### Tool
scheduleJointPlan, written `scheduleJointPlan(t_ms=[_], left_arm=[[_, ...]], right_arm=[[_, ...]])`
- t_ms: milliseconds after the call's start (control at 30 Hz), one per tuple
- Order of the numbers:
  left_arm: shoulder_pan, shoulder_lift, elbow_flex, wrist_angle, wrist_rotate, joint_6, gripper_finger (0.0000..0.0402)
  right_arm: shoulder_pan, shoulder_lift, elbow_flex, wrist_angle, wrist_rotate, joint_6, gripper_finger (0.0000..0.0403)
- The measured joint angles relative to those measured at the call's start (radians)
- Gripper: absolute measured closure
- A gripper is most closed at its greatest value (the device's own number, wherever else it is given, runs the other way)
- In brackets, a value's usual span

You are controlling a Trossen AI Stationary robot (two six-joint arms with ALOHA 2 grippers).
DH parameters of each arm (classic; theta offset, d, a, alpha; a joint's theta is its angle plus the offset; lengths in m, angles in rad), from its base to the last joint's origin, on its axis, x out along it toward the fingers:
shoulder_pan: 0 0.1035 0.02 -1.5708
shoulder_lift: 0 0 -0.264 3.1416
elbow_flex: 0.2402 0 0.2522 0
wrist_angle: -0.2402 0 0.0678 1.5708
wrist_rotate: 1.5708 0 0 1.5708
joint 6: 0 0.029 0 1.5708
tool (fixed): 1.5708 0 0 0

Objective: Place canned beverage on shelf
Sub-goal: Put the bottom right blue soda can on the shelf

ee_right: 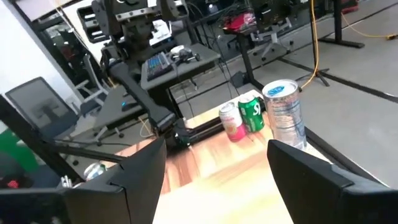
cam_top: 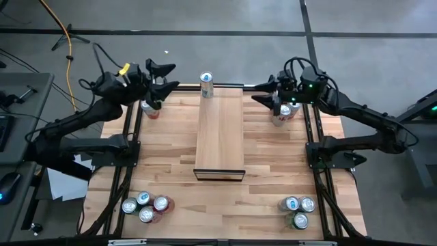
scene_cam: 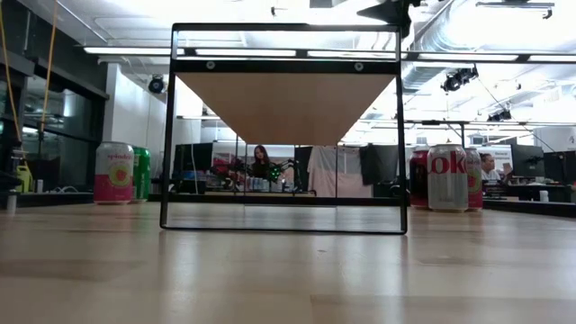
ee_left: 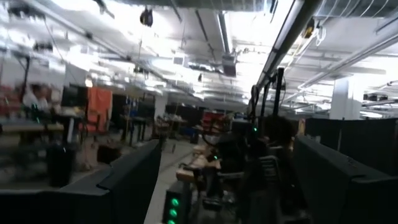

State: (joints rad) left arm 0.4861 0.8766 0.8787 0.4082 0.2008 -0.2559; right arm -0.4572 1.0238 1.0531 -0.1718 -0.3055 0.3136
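In the high view, the long pale smooth wooden shelf [cam_top: 220,130] with its thin dark frame runs up the centre of the plank-patterned tabletop [cam_top: 273,184]. A silver-blue beverage can [cam_top: 206,85] stands upright at its far end. At upper left, the left end effector [cam_top: 162,80] hovers with fingers spread, holding nothing. At upper right, the right end effector [cam_top: 266,93] is likewise parted and empty.

One shelf [cam_top: 220,130] stands on the one counter [cam_top: 273,178], with one can [cam_top: 206,85] upright at its far end. Two cans [cam_top: 151,108] stand by the left arm and at least three cans [cam_top: 282,113] by the right arm. Near the front edge sit a cluster of four cans [cam_top: 146,206] and a cluster of three cans [cam_top: 298,209]. At least thirteen cans in all, and two arms.
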Motion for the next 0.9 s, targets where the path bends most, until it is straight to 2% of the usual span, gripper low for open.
scheduleJointPlan(t_ms=[200,300,400,500,633,767,900], left_arm=[[-0.038,0.027,0.0,0.002,0.018,-0.142,0.0101],[-0.085,0.031,0.0,-0.02,0.057,-0.146,0.0103],[-0.162,0.025,0.003,-0.176,0.039,-0.014,0.0111],[-0.237,0.026,0.053,-0.455,-0.05,0.105,0.0121],[-0.281,0.025,0.113,-0.696,-0.092,0.156,0.0127],[-0.294,0.002,0.134,-0.771,-0.092,0.109,0.0128],[-0.293,-0.015,0.134,-0.83,-0.092,0.148,0.0128]], right_arm=[[0.0,0.004,0.0,-0.042,-0.081,-0.02,0.0137],[0.0,0.004,0.0,-0.054,-0.148,-0.024,0.0137],[0.006,0.004,0.0,-0.052,-0.211,0.012,0.0137],[0.044,0.004,0.0,-0.058,-0.224,0.101,0.0137],[0.175,0.003,0.0,-0.156,-0.205,0.223,0.0137],[0.359,0.006,0.0,-0.352,-0.07,0.401,0.0137],[0.543,0.03,0.0,-0.51,-0.034,0.698,0.0137]])
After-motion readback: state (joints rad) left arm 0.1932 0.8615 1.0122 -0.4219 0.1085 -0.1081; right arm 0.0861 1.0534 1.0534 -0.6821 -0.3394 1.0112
